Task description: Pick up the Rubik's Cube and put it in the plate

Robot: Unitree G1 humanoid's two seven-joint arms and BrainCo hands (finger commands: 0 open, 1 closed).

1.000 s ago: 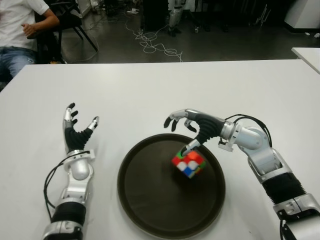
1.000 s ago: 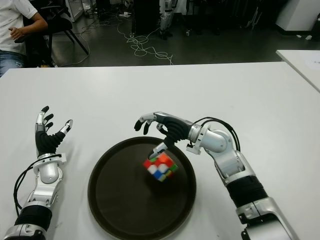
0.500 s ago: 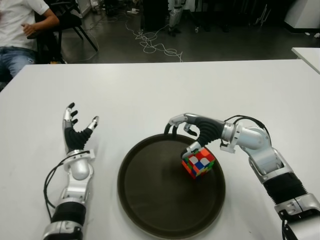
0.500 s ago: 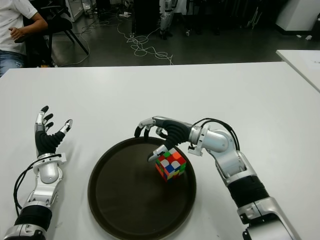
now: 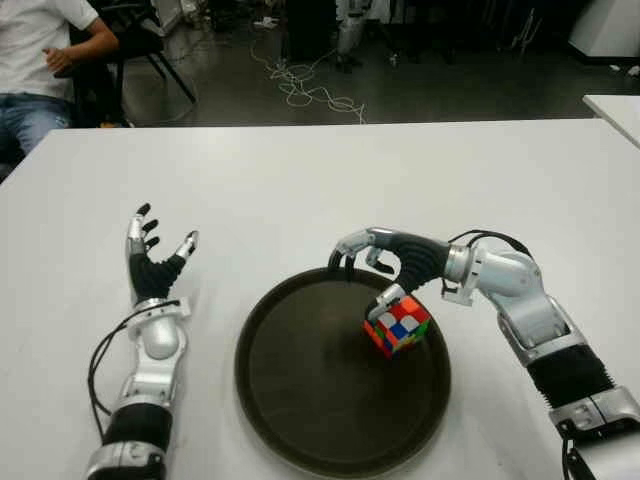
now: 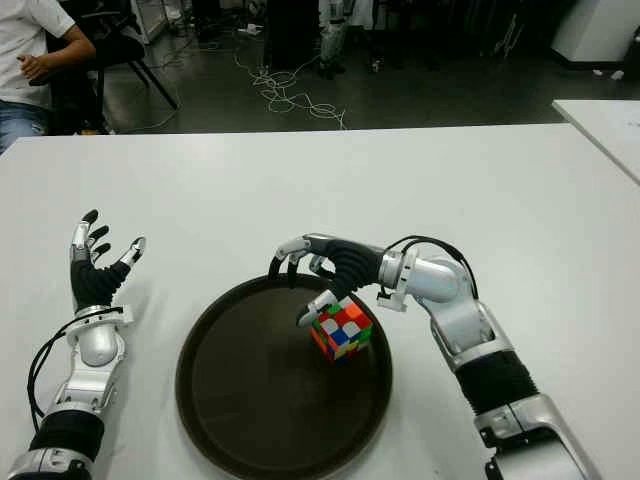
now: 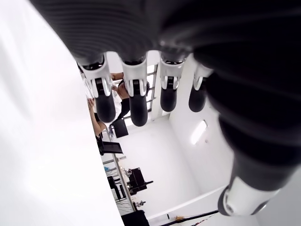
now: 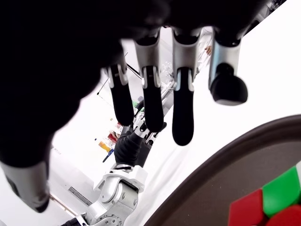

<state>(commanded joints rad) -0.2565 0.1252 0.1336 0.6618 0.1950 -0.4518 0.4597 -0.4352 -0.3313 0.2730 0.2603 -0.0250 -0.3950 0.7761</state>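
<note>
Right hand (image 5: 372, 262) hangs over the far right part of the plate (image 5: 300, 420), its fingers curled and holding nothing; only the thumb tip looks to be just at the top of the cube (image 5: 397, 324), and I cannot tell if they touch. This cube sits inside the plate, near its right rim. So the placing seems done. What is left, I think, is only to draw the hand away. Left hand (image 5: 150, 265) shows left of the plate, fingers spread, empty.
</note>
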